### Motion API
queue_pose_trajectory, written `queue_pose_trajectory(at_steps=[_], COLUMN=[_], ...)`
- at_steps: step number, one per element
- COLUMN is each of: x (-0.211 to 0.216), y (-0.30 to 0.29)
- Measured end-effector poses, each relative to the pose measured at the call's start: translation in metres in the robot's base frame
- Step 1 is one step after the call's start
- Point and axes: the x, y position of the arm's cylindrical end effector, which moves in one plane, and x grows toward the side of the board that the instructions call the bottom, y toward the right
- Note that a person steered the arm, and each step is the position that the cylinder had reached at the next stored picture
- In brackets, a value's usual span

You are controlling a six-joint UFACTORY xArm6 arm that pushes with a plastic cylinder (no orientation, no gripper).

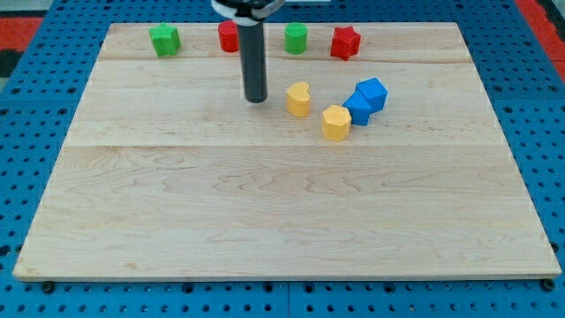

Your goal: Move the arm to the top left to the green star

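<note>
Nearest the view's bottom: bare wooden tabletop [265, 221], pale planks, resting on a blue pegboard [26, 106].

Green star [164, 40]: top left of the tabletop, near its far edge, bright green, lobed outline, standing alone.

No gripper on this arm, so nothing opens, shuts or clamps; it ends in a dark rod. My tip [256, 99] sits on the wood, touching no block, well apart from the green star, down and toward the view's right of it.

Red block [229, 36]: partly hidden behind the rod, shape unclear. Green block [296, 39] and red star [346, 42] lie along the top edge. Yellow heart [299, 99] is near my tip on the view's right. Yellow block [336, 122] touches a pair of blue blocks [365, 100].
</note>
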Motion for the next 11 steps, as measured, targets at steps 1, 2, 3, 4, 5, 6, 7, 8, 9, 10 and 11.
queue_pose_trajectory(at_steps=[1,2,3,4,5,6,7,8,9,10,11], x=[0.002,0.016,0.024,0.033,0.035,0.035,-0.022,-0.105,-0.139,-0.135,-0.125], y=[0.057,0.071,-0.016,-0.129,-0.275,-0.275,-0.273,-0.267,-0.212,-0.195,-0.195])
